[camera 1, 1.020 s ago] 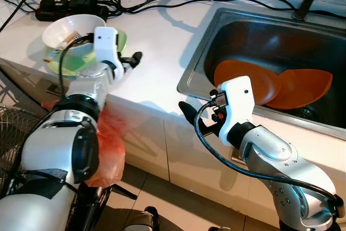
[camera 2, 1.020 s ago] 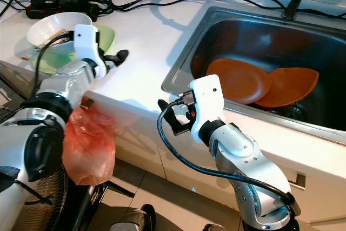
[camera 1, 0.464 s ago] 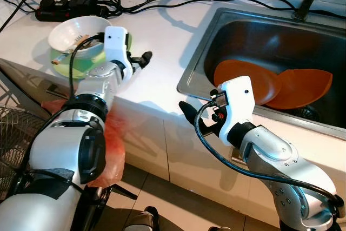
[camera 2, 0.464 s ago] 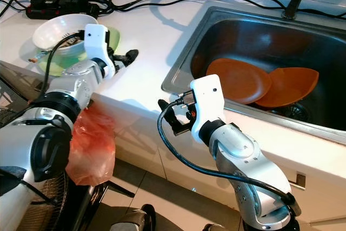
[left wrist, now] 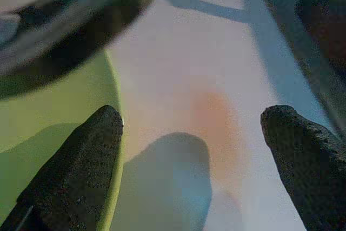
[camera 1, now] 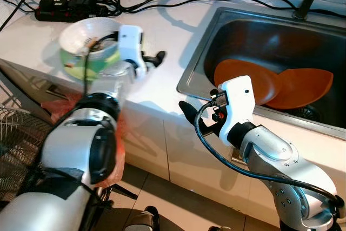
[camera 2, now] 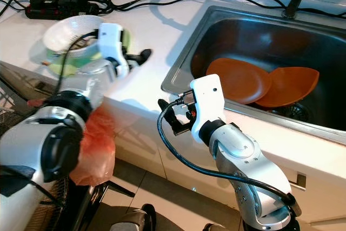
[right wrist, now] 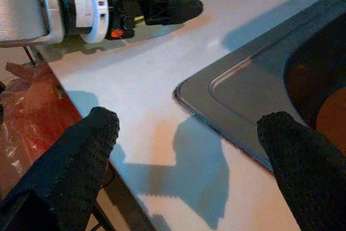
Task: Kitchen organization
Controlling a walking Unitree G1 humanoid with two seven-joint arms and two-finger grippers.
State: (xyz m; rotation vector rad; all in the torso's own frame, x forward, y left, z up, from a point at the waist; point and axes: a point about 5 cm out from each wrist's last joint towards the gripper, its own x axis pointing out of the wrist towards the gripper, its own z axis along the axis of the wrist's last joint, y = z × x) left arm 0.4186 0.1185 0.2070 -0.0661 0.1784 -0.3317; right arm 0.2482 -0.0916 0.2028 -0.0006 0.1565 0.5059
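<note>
Nearest to us, our right gripper [camera 1: 186,113] hangs just off the near edge of the counter [camera 1: 162,82], in front of the sink's left corner; its fingers are spread wide with nothing between them, and we judge it is simply waiting its turn. Down to the left, an orange plastic bag [camera 1: 116,144] hangs below the counter edge. Farther in, our left gripper [camera 1: 158,57] reaches over the counter, fingers wide apart and empty, one finger [left wrist: 75,160] right at the rim of the green plate [left wrist: 48,128], dragging the plate to the right, towards the sink. On the plate sits a white bowl [camera 1: 89,32], open side up, with something thin and long lying in it that is too small to name. To the right, the sink [camera 1: 216,31] holds two orange plates [camera 1: 254,79], lying tilted and overlapping, likely awaiting sorting. Farthest back, black cables and a power strip [camera 1: 73,10] trail along the counter.
</note>
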